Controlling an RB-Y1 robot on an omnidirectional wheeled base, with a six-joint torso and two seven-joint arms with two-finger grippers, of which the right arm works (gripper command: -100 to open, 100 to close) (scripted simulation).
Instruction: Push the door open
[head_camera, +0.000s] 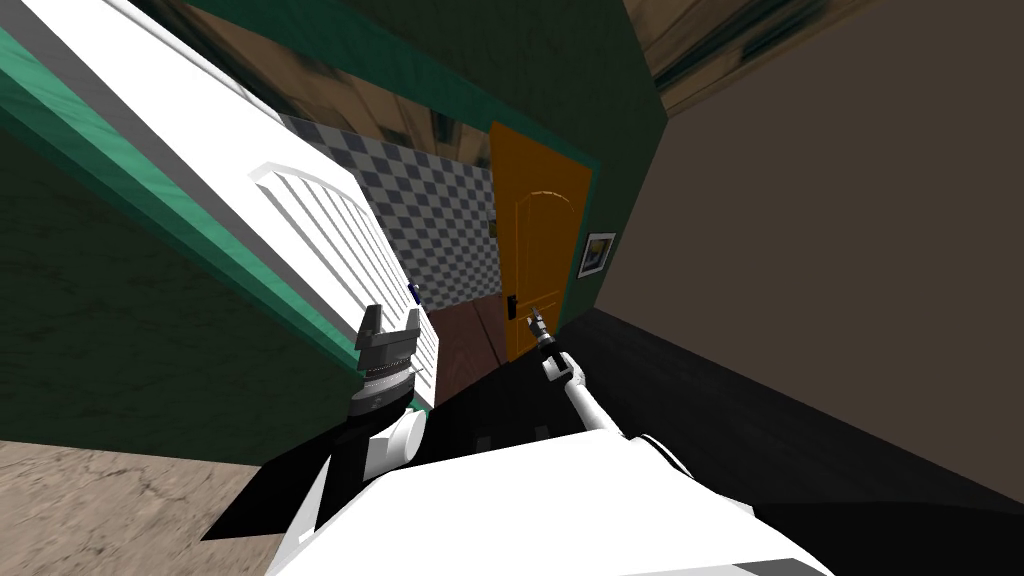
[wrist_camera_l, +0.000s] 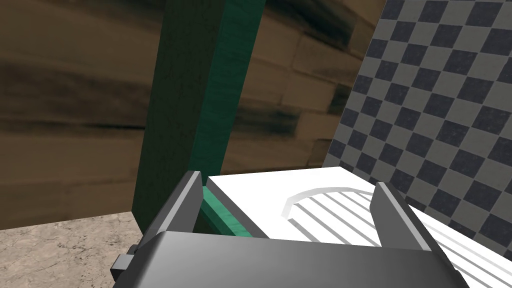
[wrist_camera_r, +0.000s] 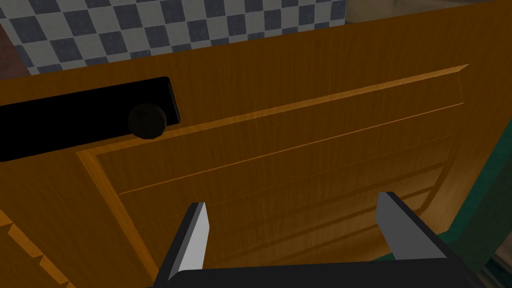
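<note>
The orange door (head_camera: 540, 250) stands upright at the far end of the passage, set in the dark green wall, with a small framed picture (head_camera: 597, 254) hanging just beside it. Its black handle plate (wrist_camera_r: 75, 117) and dark round knob (wrist_camera_r: 147, 120) sit at the edge where the chequered wall (head_camera: 440, 230) shows past it, so that looks like the free edge, and the door may already be a little ajar. The right gripper (head_camera: 537, 322) is stretched out on a long straight arm, right up at the door near the handle. From its own hand you can see the jaws spread wide, holding nothing and facing the flat panel squarely, with the knob off to one side of them. I can't tell if the tips touch the wood yet. So the door lies dead ahead of this arm, and a push along the arm's line should swing it. The left gripper (head_camera: 390, 325), also spread and empty, hangs close by the white louvred door (head_camera: 330, 240), well away from the orange one
</note>
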